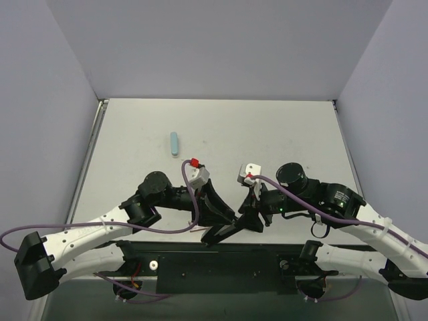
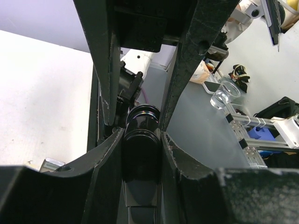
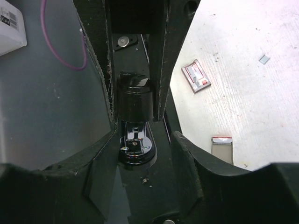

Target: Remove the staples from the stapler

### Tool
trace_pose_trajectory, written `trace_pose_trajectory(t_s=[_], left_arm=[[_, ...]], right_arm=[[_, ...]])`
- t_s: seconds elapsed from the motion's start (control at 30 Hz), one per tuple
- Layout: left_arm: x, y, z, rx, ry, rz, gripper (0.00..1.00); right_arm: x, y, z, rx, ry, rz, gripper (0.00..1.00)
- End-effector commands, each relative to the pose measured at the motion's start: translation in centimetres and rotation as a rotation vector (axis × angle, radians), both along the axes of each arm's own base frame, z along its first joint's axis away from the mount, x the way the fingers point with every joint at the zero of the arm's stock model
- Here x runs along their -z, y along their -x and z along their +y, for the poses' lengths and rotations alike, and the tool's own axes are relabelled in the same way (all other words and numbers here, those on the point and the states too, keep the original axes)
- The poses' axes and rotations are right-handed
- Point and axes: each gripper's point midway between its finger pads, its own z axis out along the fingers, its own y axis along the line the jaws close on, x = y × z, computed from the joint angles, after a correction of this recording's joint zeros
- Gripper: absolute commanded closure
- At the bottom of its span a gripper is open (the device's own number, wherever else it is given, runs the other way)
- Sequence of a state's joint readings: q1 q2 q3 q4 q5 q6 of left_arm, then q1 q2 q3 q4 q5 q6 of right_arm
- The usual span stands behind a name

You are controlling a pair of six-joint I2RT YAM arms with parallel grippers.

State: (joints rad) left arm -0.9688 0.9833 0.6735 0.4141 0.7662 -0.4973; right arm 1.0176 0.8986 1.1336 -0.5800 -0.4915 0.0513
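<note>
Your left gripper (image 2: 141, 140) pinches the black stapler (image 1: 229, 230), its long axis running left-right; your right gripper (image 3: 144, 140) straddles it, grip unclear.

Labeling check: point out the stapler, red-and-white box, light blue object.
stapler (image 3: 134, 95), right wrist view, on its glossy black end.
red-and-white box (image 3: 196, 76), right wrist view, middle of its top face.
light blue object (image 1: 174, 143), top external view, its middle.
</note>
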Motion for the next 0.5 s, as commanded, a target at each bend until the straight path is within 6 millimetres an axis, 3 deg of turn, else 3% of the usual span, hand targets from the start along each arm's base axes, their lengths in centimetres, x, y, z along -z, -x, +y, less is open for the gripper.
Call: trace_pose_trajectory(t_s=[0.0, 0.23, 0.47], left_arm=[[-4.0, 0.5, 0.7, -0.003, 0.125, -0.086, 1.00], [-4.3, 0.7, 0.9, 0.001, 0.130, -0.094, 1.00], [-4.6, 0.7, 0.9, 0.002, 0.134, -0.099, 1.00]], right_arm=[[-0.9, 0.8, 0.7, -0.059, -0.030, -0.005, 0.59], [-1.4, 1.4, 1.4, -0.100, -0.059, 0.006, 0.72], [-0.5, 1.6, 2.0, -0.127, -0.039, 0.033, 0.84]])
